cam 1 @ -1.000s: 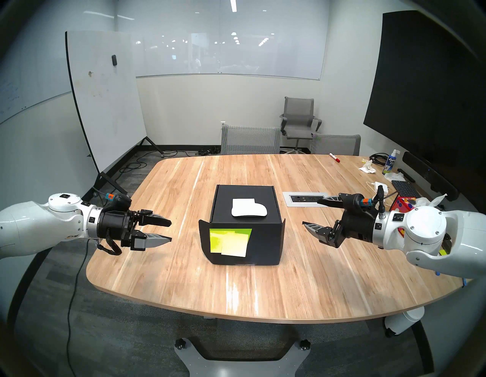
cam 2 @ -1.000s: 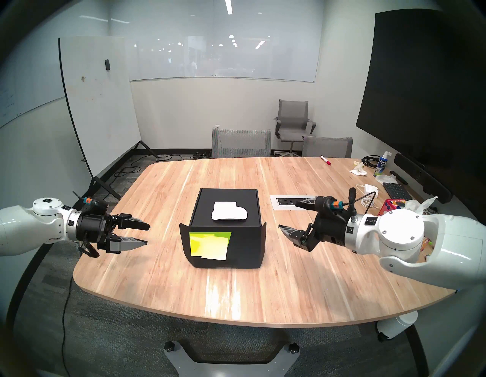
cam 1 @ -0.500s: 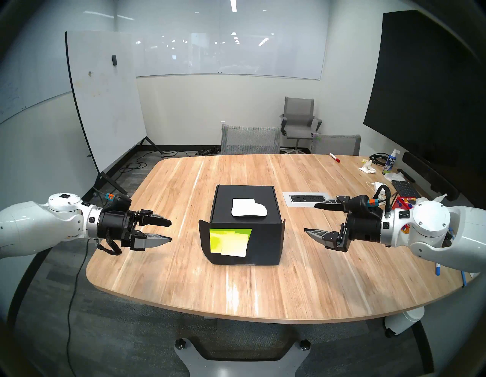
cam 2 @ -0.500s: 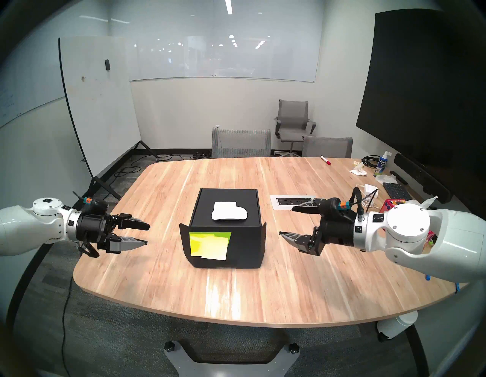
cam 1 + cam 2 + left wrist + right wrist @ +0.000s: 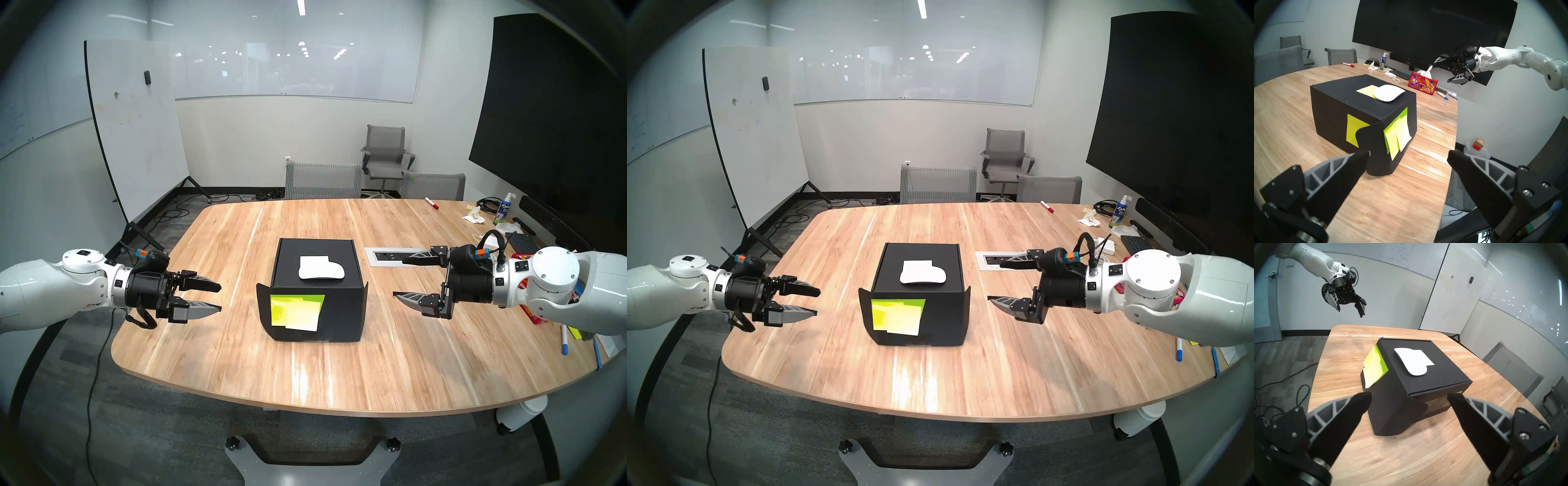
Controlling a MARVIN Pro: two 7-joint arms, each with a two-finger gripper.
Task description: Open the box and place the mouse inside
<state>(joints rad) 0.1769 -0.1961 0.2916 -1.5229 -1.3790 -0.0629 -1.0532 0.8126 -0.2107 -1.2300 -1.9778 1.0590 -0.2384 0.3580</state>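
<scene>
Compared with the frame one second earlier, the right gripper (image 5: 397,278) has rolled so that its two fingers stand more nearly one above the other, and the forearm behind it has swung up and outward, uncovering blue-capped pens (image 5: 564,343) on the table's right edge; the left gripper (image 5: 221,298) and the box are unchanged. Both grippers hang in the air with fingers spread wide and empty, one on each side of the box (image 5: 342,309) and well apart from it. The box is matte black cardboard, cube-like and closed, standing near the middle of the pale wood-grain table (image 5: 237,366), with rounded side flaps flaring from its front corners and yellow-green sticky notes (image 5: 294,311) on its front. The mouse (image 5: 322,272), a low, glossy white oval, lies on the closed lid, overlapping a pale square note (image 5: 1366,90). The left wrist view alone shows a further sticky note (image 5: 1352,129) on the box's left side and the red patterned tissue box (image 5: 1423,83), which the right arm largely hides in the head views. In the right wrist view, mouse and note merge into one overexposed white patch.
</scene>
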